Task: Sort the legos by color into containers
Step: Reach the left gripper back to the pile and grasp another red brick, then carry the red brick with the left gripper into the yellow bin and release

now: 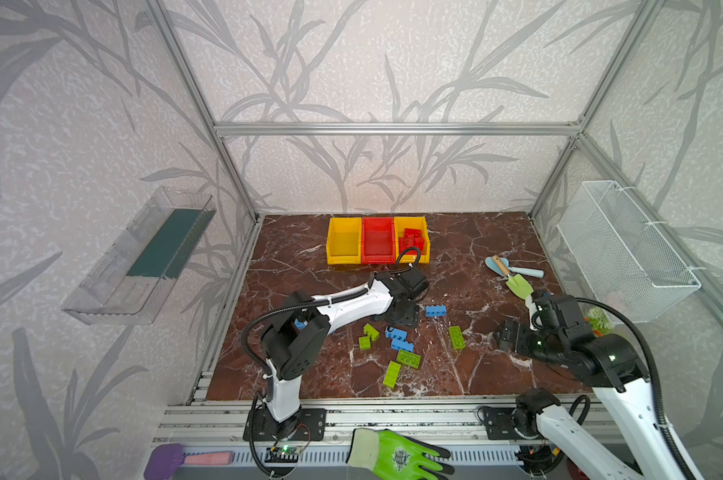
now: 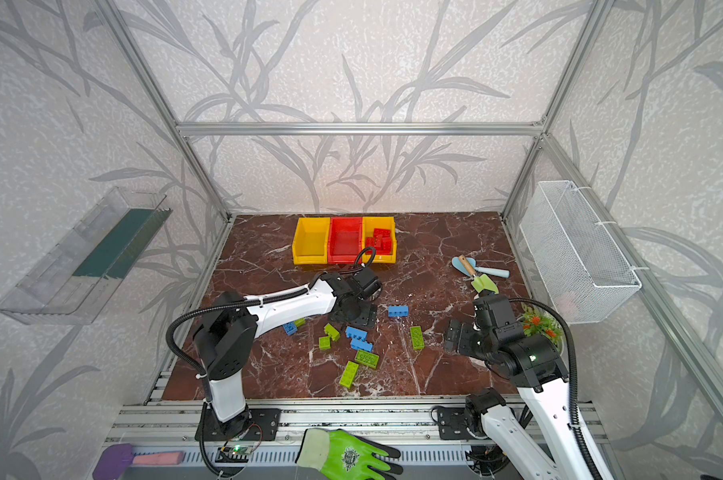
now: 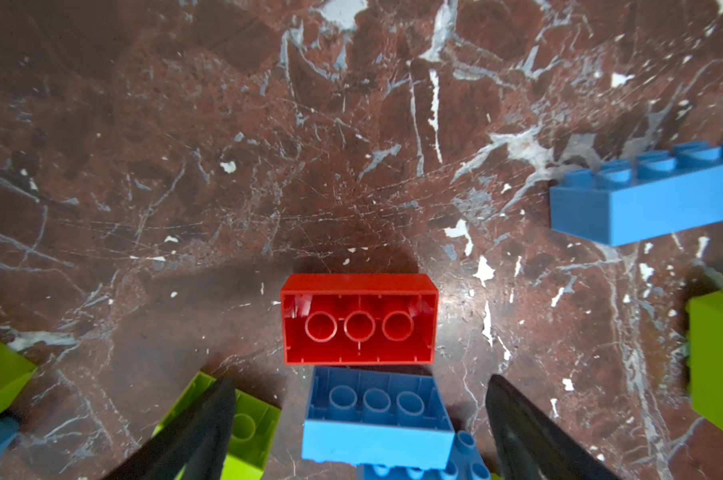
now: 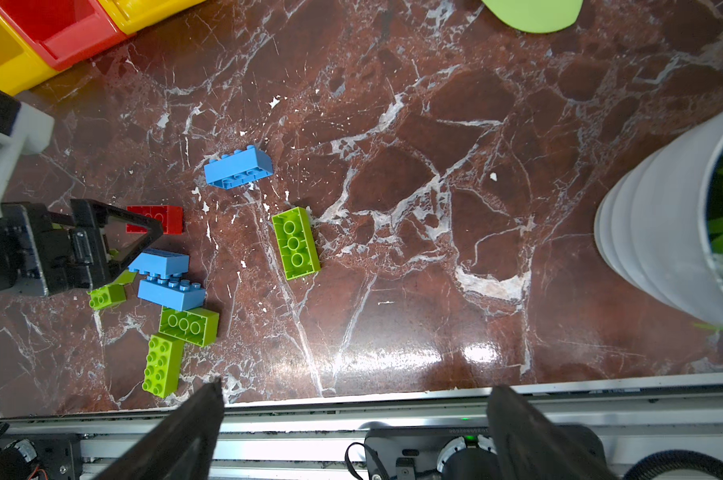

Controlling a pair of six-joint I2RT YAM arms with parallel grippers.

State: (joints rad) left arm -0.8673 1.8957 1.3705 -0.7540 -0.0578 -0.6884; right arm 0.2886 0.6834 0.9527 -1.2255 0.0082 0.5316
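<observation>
Nearer of the two, left jaws spread wide, empty; small red plastic brick (image 3: 359,320) upside down on the brown marble tabletop (image 3: 185,145) just ahead, long axis across the gap; upturned blue plastic brick (image 3: 376,415) touching it, between the jaws, likely in the way; right jaws wide, empty, well apart.

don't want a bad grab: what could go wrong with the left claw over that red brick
The blue brick lies right beside the red brick, so the open left claw may pinch or shove both. Other red bricks lie in a yellow bin, not the red bin; a colour-matched drop would split them.
</observation>
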